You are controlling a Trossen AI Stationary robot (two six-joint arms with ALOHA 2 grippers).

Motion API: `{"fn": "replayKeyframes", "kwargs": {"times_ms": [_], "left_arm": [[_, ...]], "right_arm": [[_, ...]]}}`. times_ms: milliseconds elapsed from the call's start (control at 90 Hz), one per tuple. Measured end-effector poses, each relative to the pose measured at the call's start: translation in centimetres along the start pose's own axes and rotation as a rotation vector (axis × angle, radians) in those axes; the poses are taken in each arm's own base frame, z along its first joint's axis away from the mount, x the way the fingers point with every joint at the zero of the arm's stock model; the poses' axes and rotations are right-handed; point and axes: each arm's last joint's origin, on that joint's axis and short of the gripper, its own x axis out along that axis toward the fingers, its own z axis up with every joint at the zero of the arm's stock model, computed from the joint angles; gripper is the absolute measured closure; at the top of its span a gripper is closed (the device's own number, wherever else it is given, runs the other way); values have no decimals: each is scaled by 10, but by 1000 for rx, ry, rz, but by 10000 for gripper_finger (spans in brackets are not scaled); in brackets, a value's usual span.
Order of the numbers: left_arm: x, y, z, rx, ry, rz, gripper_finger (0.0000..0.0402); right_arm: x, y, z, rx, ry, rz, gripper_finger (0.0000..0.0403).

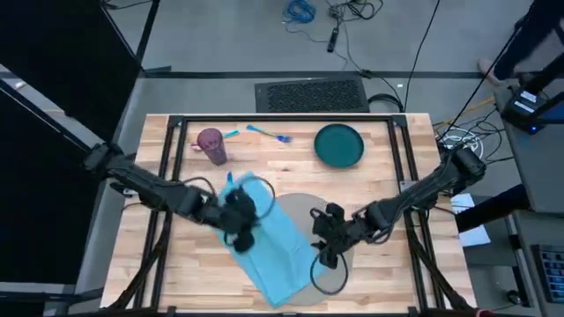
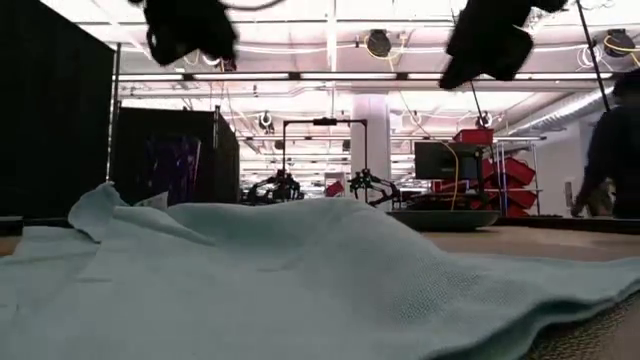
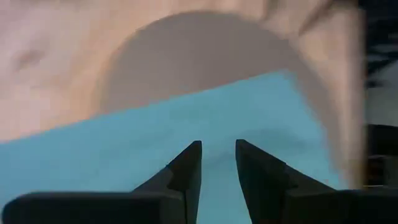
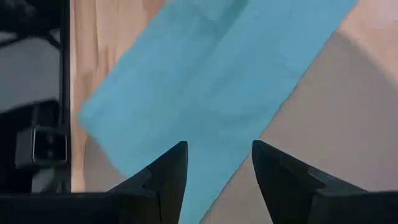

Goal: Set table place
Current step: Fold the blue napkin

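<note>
A light blue cloth [image 1: 269, 246] lies spread slantwise across the round grey placemat [image 1: 298, 206] in the near middle of the table [image 1: 176, 264]. One end of the cloth reaches past the mat toward the far left. My left gripper [image 3: 219, 144] hovers over that far-left part of the cloth [image 3: 124, 149], open by a narrow gap. My right gripper [image 4: 219, 144] hovers open over the cloth's right edge [image 4: 211, 68] and the mat [image 4: 323, 137]. In the low view both grippers hang well above the cloth [image 2: 300, 270].
Along the far side stand a purple cup [image 1: 211, 145], blue utensils [image 1: 269, 135] and a dark teal plate [image 1: 339, 145]. Bare wood shows at the near left and near right corners. A person [image 2: 612, 150] stands in the room beyond the table's right.
</note>
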Motion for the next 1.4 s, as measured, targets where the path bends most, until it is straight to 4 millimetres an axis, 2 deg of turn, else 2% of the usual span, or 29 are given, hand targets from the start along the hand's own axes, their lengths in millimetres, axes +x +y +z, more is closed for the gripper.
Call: {"fn": "replayKeyframes", "kwargs": {"times_ms": [100,300,378,633,811,933,1067,1222,1400], "left_arm": [[19,-15,-13,18,17,-23,317],[79,-28,-53,9,132,-8,317],[91,-35,-64,27,154,-12,317],[91,-69,-79,40,108,-115,317],[95,-74,-92,66,92,-75,317],[98,-80,-101,77,79,-88,318],[105,-78,-111,98,109,-56,318],[103,-80,-112,77,99,-60,318],[103,-80,-112,76,101,-59,318]], "right_arm": [[16,5,-11,2,41,-29,236],[47,6,-29,-4,120,-98,236],[53,6,-32,-8,133,-112,236],[53,4,-39,4,181,-157,236],[56,4,-41,9,178,-168,236],[66,5,-49,-17,189,-198,236],[76,6,-57,-68,191,-230,236],[79,10,-60,-66,179,-217,236],[73,13,-57,-36,157,-190,236]]}}
